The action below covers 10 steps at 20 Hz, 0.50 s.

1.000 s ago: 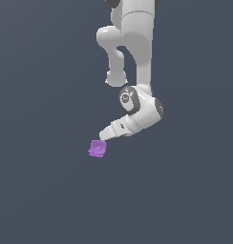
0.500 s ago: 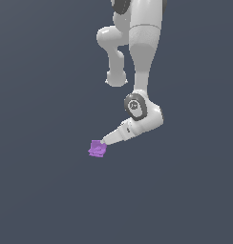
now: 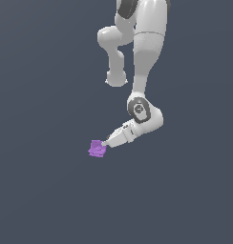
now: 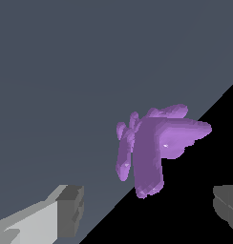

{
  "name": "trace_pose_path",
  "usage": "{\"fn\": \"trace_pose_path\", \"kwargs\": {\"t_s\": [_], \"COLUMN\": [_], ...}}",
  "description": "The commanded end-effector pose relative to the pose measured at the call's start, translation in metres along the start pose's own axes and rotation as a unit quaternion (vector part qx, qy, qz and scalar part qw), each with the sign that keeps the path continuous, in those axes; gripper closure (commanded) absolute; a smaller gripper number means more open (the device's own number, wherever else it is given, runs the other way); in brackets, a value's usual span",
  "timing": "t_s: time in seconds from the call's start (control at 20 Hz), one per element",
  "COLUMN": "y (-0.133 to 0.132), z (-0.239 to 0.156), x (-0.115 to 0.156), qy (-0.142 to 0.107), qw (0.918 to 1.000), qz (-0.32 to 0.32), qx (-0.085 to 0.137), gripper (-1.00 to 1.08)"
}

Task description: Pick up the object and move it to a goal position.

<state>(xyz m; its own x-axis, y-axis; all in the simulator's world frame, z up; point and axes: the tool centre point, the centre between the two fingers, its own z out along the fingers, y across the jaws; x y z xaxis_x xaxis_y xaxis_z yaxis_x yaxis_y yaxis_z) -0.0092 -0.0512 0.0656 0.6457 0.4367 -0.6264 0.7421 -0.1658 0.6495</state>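
The object, a small bright purple lumpy block (image 3: 96,148), lies on the dark grey floor, towards the exterior view's left of the arm. My gripper (image 3: 106,143) reaches down at a slant from the white arm, and its tip is right at the block's edge. In the wrist view the block (image 4: 152,152) fills the middle, just ahead of the gap between my two grey fingers (image 4: 68,209). The fingers stand wide apart, one on each side, and do not touch it. The gripper (image 4: 148,204) is open and holds nothing.
The white arm (image 3: 144,62) rises above the gripper, with its elbow joint (image 3: 140,110) low over the floor. The plain dark grey floor (image 3: 42,200) spreads all around. A black area (image 4: 195,219) covers one corner of the wrist view.
The arm has lowered and pushed the gripper down toward the purple block, closing the gap to it. The block has not moved.
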Motion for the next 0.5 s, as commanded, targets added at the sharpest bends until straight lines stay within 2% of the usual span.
{"fn": "trace_pose_path", "kwargs": {"t_s": [0.0, 0.2, 0.45], "y": [0.0016, 0.0025, 0.0024], "z": [0.0006, 0.0008, 0.0061], "x": [0.0007, 0.0013, 0.0013], "qy": [-0.002, -0.004, -0.003], "qw": [0.9999, 0.9997, 0.9997], "qz": [-0.007, -0.013, -0.012], "qx": [-0.014, -0.023, -0.021], "gripper": [-1.0, -1.0, -1.0]}}
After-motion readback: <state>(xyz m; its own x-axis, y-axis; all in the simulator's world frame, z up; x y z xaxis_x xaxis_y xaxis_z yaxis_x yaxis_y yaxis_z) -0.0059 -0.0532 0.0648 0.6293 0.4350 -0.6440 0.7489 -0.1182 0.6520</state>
